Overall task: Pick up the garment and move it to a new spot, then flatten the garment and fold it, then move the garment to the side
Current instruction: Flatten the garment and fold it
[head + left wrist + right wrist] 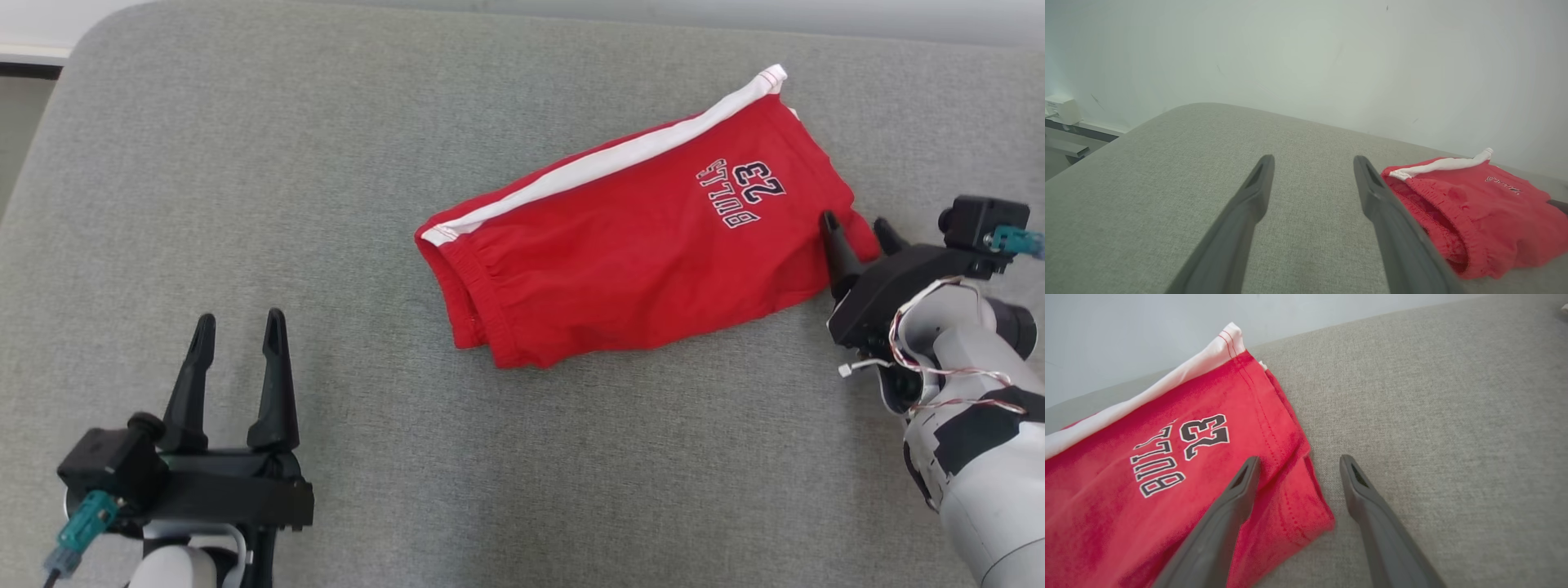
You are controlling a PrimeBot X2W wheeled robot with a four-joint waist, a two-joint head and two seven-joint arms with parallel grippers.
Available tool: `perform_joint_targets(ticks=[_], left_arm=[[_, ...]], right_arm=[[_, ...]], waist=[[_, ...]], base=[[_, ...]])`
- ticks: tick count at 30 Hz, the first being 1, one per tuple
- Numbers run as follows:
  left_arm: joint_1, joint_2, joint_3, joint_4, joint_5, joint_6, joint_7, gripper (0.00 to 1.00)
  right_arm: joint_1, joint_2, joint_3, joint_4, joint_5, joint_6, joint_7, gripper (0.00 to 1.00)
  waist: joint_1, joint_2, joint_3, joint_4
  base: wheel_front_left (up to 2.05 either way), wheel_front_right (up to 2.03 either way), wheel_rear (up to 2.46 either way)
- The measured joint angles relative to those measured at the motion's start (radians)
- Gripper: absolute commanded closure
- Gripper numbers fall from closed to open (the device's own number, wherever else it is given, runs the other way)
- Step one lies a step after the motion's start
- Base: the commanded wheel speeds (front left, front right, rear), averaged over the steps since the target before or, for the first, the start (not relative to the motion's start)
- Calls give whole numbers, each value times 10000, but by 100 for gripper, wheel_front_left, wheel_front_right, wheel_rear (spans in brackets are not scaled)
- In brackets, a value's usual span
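On the garment (620,245), a pair of red shorts, we read "BULLS" with "23" (739,192) beside it. The characters are dark with a white outline and sit near the leg hem, turned on their side in the head view. In the right wrist view the lettering (1180,449) lies at about 10 o'clock from the fingertips, with the last letter of the word partly lost in a crease. We make out no other label.

The garment lies folded on the grey fabric-covered counter (245,163), toward 1 o'clock from the middle of the head view. It runs slantwise, with its gathered waistband (469,286) at the 8 o'clock end and its hem at the 2 o'clock end. A white stripe (604,159) follows the far edge.

The right fingers (837,249) stand spread apart and empty at the garment's 4 o'clock corner. One tip is over the red hem (1298,498) and the other is over bare counter. We cannot tell whether the first one touches the cloth.

The left fingers (273,376) are likewise parted and hold nothing. They are between 8 and 9 o'clock in the head view, well apart from the garment. In their own wrist view the waistband (1437,212) lies at 3 o'clock.
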Motion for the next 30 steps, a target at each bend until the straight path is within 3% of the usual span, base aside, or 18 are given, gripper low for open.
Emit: perform_joint_targets(ticks=[4, 5, 6, 8, 16, 30], left_arm=[[218, -92, 54, 13, 90, -15, -2, 0], [229, -102, 56, 17, 111, -17, 0, 0], [229, -113, 58, 21, 127, -21, -2, 0], [229, -125, 54, 52, 144, -61, -2, 0], [405, -138, 54, 113, 221, -77, 0, 0], [785, -148, -174, 146, 403, -77, -2, 0]], right_arm=[[50, 38, 54, 307, 138, 0, -52, 0], [50, 48, 69, 380, 209, 2, -36, 30], [49, 69, 73, 445, 278, 0, -29, 70], [41, 92, 88, 591, 359, 0, -8, 100], [335, 255, 295, 566, 813, 0, -431, 100], [1790, -280, 654, -397, 2184, 0, -686, 100]], waist=[[0, 0, -44, 109], [0, 0, -52, 132], [0, -1, -59, 150], [0, 0, -77, 174], [1, 0, -354, 36], [1, 0, -1083, -527]], base=[[0, 0, 0], [0, 0, 0], [0, 0, 0], [0, 0, 0], [0, 0, 0], [0, 0, 0]])
